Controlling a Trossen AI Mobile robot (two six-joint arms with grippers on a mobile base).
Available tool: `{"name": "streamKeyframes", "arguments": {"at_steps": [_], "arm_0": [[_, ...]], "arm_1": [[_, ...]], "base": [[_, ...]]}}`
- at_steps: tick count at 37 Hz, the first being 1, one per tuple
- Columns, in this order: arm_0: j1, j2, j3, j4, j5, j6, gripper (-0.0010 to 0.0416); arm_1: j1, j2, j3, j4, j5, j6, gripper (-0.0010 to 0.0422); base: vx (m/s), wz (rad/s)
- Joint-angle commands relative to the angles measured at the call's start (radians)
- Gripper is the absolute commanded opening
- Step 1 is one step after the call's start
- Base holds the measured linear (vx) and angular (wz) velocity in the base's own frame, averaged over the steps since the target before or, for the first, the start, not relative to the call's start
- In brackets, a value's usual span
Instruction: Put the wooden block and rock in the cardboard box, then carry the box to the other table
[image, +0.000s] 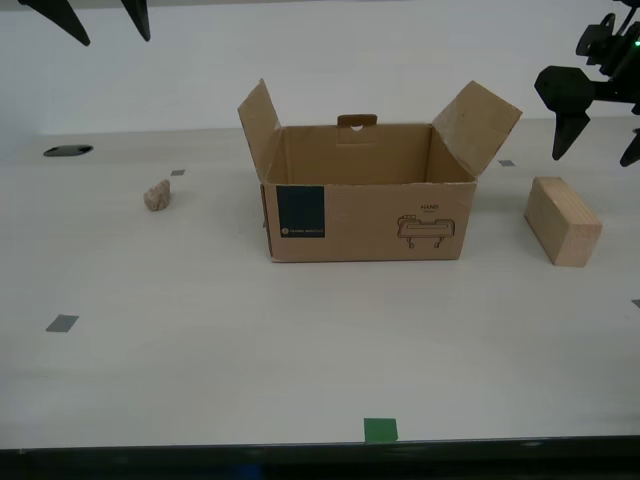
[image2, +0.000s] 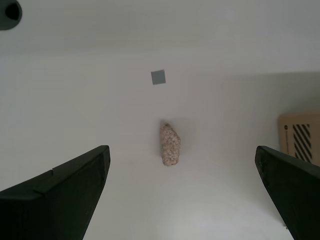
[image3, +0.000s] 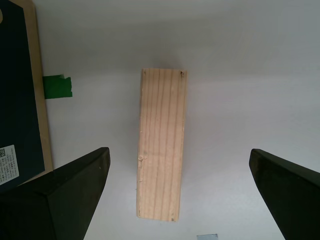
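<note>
The cardboard box stands open in the middle of the smooth off-white table, flaps up, nothing visible inside. The rock lies toward the exterior view's left of it, the wooden block toward the exterior view's right. My first gripper hovers open above the wooden block, which lies between its fingers well below them. My second gripper hangs open high over the rock; a box corner shows beside it. The other table is out of view.
Grey tape squares mark the tabletop, and a green tape piece sits by its front edge. A dark round hole is at the back on the exterior view's left. A dark part of the cardboard box lies near the block.
</note>
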Motion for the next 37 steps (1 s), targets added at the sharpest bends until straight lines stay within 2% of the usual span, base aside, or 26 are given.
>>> {"name": "streamKeyframes", "arguments": {"at_steps": [1,19,37], "arm_0": [[0.0,-0.001,0.0,-0.002,-0.003,-0.002,0.0389],[0.0,-0.001,-0.002,-0.002,-0.003,-0.019,0.0389],[0.0,-0.001,-0.002,-0.001,-0.003,-0.02,0.0389]], "arm_1": [[-0.001,0.048,0.029,-0.02,-0.014,0.006,0.0398],[-0.001,0.2,0.028,-0.002,-0.014,0.02,0.0398],[-0.006,0.331,-0.013,0.027,-0.014,0.018,0.0398]], "base": [[0.0,0.0],[0.0,0.0],[0.0,0.0]]}}
